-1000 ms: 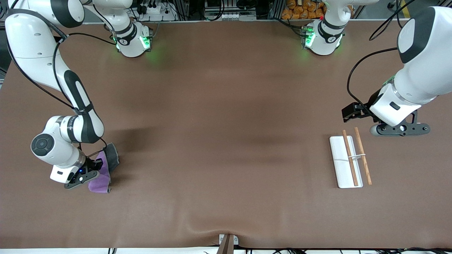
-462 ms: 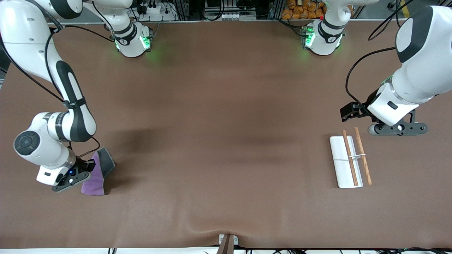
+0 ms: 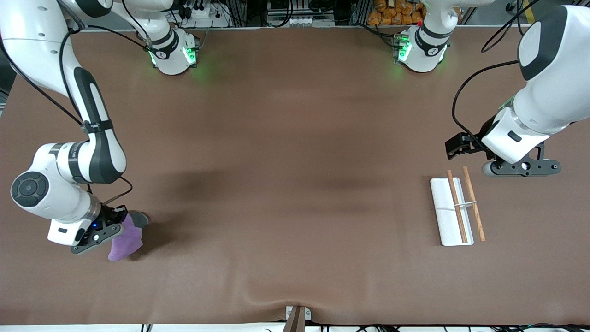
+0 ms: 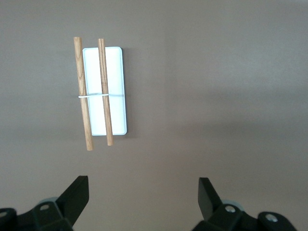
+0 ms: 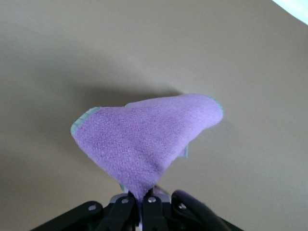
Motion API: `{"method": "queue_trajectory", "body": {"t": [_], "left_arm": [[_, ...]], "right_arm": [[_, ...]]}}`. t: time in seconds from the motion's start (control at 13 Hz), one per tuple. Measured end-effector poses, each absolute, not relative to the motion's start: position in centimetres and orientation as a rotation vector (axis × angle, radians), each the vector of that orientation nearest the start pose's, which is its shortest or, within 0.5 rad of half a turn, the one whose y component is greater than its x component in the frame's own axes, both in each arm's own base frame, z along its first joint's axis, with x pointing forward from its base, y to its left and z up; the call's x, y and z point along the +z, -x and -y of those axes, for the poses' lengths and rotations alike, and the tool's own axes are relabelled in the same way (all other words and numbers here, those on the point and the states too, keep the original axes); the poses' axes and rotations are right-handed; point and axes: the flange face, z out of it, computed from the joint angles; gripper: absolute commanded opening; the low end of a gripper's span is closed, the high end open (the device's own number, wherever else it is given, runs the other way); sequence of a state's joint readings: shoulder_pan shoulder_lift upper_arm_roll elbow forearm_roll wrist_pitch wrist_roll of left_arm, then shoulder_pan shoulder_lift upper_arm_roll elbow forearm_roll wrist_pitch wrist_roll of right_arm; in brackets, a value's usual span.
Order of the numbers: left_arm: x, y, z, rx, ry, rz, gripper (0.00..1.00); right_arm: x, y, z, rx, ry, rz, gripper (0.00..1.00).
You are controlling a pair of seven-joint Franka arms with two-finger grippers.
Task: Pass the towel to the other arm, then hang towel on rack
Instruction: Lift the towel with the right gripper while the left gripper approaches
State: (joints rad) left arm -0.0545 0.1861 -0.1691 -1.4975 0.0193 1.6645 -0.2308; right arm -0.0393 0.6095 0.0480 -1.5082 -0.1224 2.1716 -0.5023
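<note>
Since a second ago the right gripper (image 3: 112, 229) has carried the towel (image 3: 125, 239) toward the right arm's end of the table, and the cloth, which then showed a broad grey flap spread beside the purple, now hangs bunched as a purple fold with only a small grey corner showing. The right gripper's fingers are pinched tight on the towel's gathered corner (image 5: 146, 159), and the cloth droops from them over the table (image 3: 286, 184), its shadow spread on the brown surface beside it. The left gripper (image 3: 465, 146) has barely shifted; it hovers over the table just beside the rack (image 3: 454, 210), at the rods' ends nearest the bases, with its fingers (image 4: 77, 195) spread wide and nothing between them. The rack stands toward the left arm's end of the table, well apart from the towel. Counted: one towel, one rack with a white base (image 4: 114, 91), two wooden rods (image 4: 104, 91) and one thin metal crosspiece, two arms, two grippers.
</note>
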Motion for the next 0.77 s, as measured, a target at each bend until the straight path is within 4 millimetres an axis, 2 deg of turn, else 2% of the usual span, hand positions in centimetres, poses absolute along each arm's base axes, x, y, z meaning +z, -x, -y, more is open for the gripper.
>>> {"method": "queue_trajectory", "body": {"t": [0.15,0.31,0.46,0.77], "left_arm": [[56.2,-60.3,12.8,0.024,3.151,0.088,1.0],[56.4,-60.0,13.8,0.028,3.171,0.167,1.0],[56.5,-59.8,14.8,0.05,3.204,0.268,1.0],[56.8,-59.9,16.6,0.04,3.255,0.447,1.0]], "right_arm": [[32.9,-71.4,-1.7,-0.036,3.067,0.936,0.0],[34.4,-71.2,-4.8,-0.052,3.023,0.991,0.0],[36.3,-70.6,-9.8,-0.084,2.948,1.082,0.0],[40.1,-67.6,-20.6,-0.114,2.773,1.277,0.0]]}}
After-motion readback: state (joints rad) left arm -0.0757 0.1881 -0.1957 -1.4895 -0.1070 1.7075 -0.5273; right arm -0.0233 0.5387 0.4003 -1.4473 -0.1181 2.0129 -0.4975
